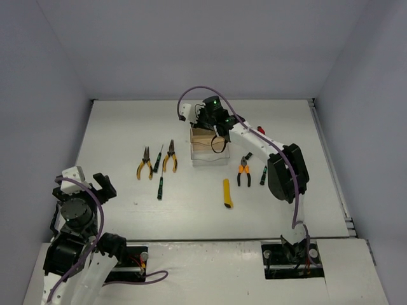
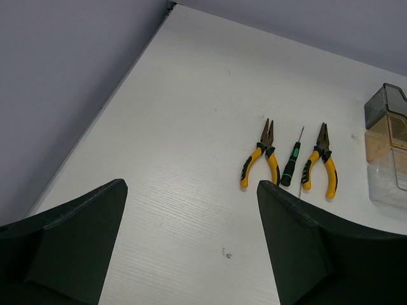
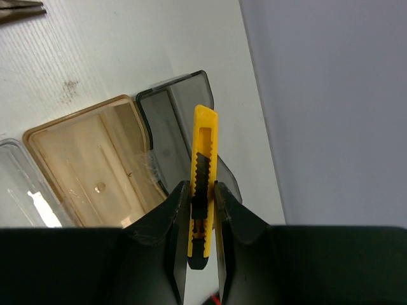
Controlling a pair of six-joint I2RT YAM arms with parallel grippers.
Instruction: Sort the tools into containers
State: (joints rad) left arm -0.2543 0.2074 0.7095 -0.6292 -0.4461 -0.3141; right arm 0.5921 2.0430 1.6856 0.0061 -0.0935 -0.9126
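My right gripper [image 3: 202,190] is shut on a yellow utility knife [image 3: 205,133], which it holds up over the smoky grey bin [image 3: 172,121]. The amber bin [image 3: 89,159] and the clear bin [image 3: 19,184] adjoin it in a row. From above, this gripper [image 1: 213,117] hovers at the far end of the containers [image 1: 205,151]. My left gripper [image 1: 88,180] stands open and empty at the near left, apart from every tool. Ahead of it lie two yellow pliers [image 2: 261,162] [image 2: 321,166] with a dark screwdriver [image 2: 291,165] between them.
A second screwdriver [image 1: 160,187] lies nearer me. Right of the bins lie orange pliers [image 1: 243,170], another yellow knife [image 1: 227,193] and a dark screwdriver [image 1: 263,176]. A red-handled tool [image 1: 259,129] shows past the right arm. Walls close in the table's left, back and right.
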